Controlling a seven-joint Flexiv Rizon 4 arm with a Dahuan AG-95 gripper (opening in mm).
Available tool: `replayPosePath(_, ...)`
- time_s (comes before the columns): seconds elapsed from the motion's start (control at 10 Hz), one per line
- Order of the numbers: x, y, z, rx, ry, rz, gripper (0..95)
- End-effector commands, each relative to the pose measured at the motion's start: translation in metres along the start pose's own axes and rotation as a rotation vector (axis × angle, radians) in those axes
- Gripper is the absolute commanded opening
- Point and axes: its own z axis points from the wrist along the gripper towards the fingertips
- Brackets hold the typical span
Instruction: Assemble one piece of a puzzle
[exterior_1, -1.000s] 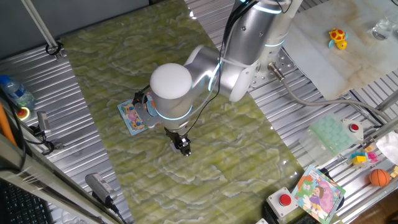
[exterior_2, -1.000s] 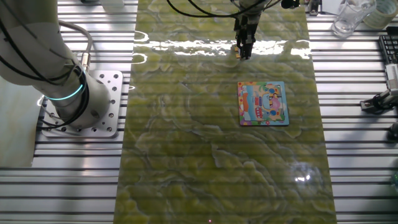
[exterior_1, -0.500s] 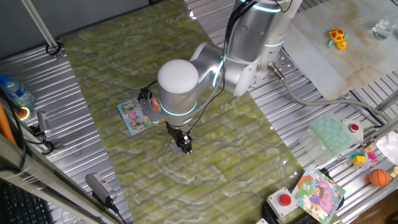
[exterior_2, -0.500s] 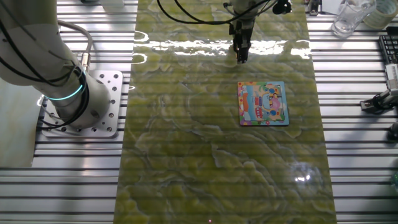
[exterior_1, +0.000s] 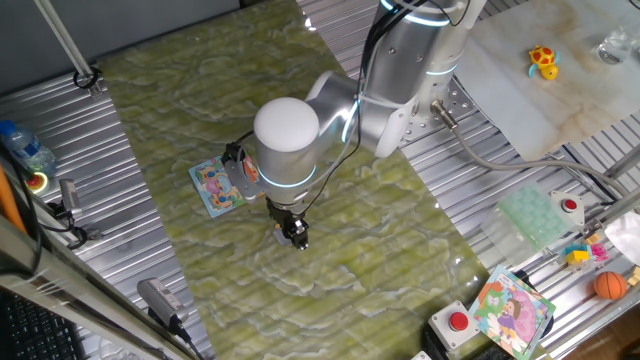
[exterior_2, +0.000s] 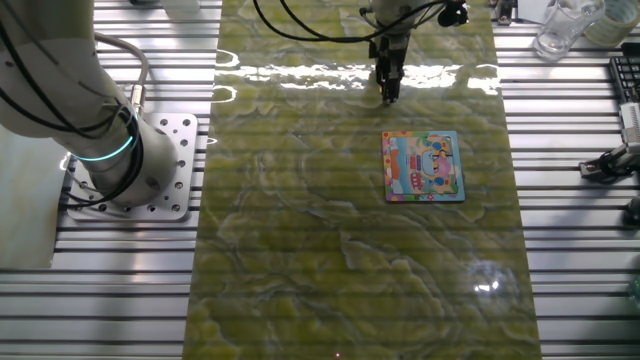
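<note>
The puzzle (exterior_2: 423, 166), a small square board with a light blue border, is seen lying flat on the green marbled mat (exterior_2: 300, 250), toward the right of the mat in the other fixed view and well apart from the gripper. In one fixed view it (exterior_1: 218, 184) is partly masked by the arm's white joint (exterior_1: 287, 128). The gripper (exterior_2: 389, 92) is held pointing down at the far end of the mat, just above the surface; whether its jaws are apart, together or clamped on anything cannot be told at this size. The piece can just be made out in one fixed view, right beside the fingertips. The step in hand is judged to be the pick-up. Next, a secure grasp is called for, then a carry nearer to the board and careful alignment over the empty slot.
</note>
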Motion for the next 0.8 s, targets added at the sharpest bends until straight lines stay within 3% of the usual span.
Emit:
replayPosePath(0.1, -0.0028, 0.0018, 0.0009, 0.000, 0.000, 0.003, 76.0)
replayPosePath(0.8, -0.0065, 0.0042, 0.0041, 0.006, 0.006, 0.007, 76.0)
